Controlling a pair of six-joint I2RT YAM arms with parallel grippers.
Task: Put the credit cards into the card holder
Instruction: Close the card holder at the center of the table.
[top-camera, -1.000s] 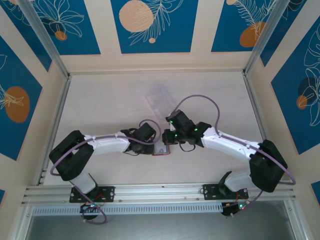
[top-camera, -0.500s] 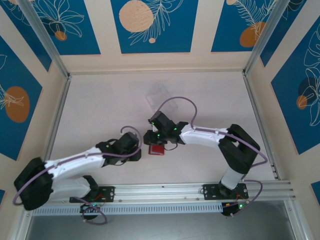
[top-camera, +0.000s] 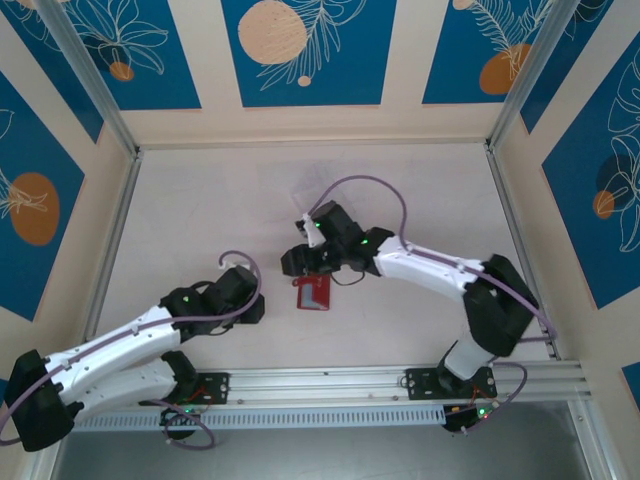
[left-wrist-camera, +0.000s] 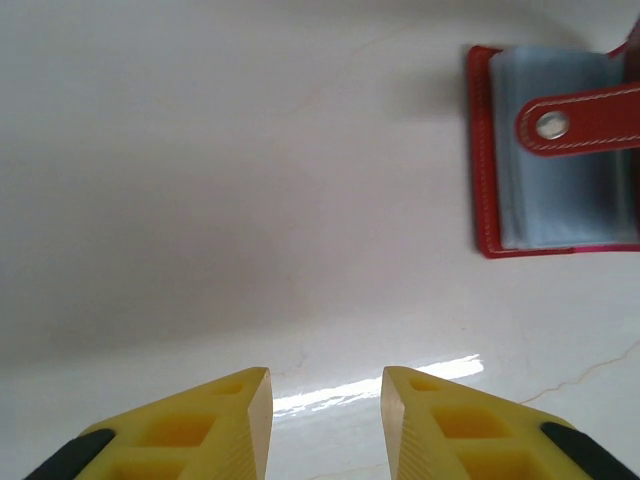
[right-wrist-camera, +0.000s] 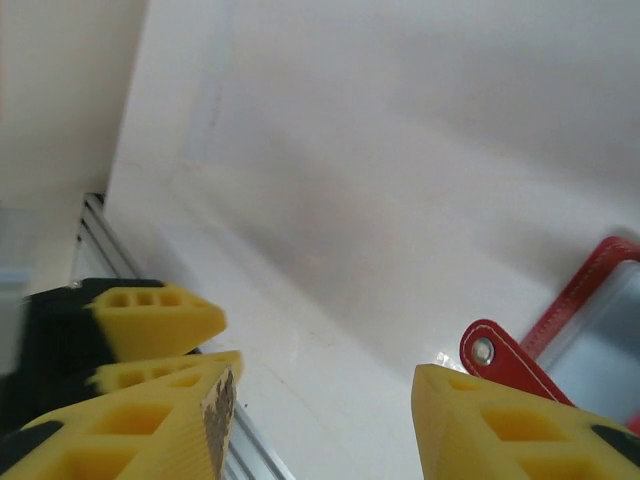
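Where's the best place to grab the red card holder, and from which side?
Likely the snap tab. The card holder lies flat and open on the table, so its thin edges offer little to pinch, while the tab appears to arch clear of it. Bring the open left hand down from above, closing across the tab's width.
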